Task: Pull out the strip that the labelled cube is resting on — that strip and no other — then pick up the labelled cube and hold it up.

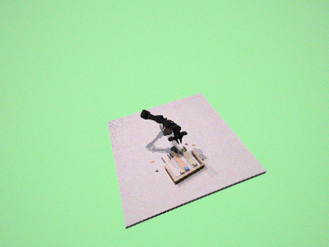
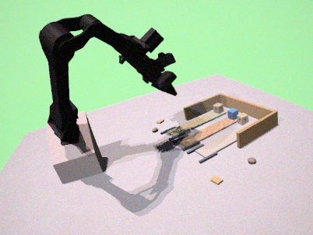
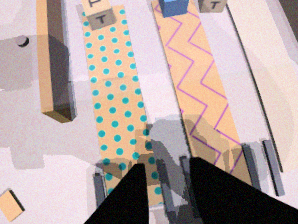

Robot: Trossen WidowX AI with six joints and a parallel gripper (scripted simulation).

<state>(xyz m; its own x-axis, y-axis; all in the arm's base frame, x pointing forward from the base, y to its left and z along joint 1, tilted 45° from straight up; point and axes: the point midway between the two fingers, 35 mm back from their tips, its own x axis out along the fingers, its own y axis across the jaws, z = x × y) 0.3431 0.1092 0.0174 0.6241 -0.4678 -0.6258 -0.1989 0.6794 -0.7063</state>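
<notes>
A beige cube with a dark T on its side rests on the far end of the teal-dotted strip. A blue cube sits at the far end of the zigzag strip; no letter shows on it. Another beige T cube stands between the zigzag strip and the plain cream strip. My gripper is in the air above the strips' near ends, its fingers a narrow gap apart with nothing between them.
A wooden wall encloses the strips' far ends on three sides. Dark bars flank the near ends. Tan tiles and a stone lie outside the wall.
</notes>
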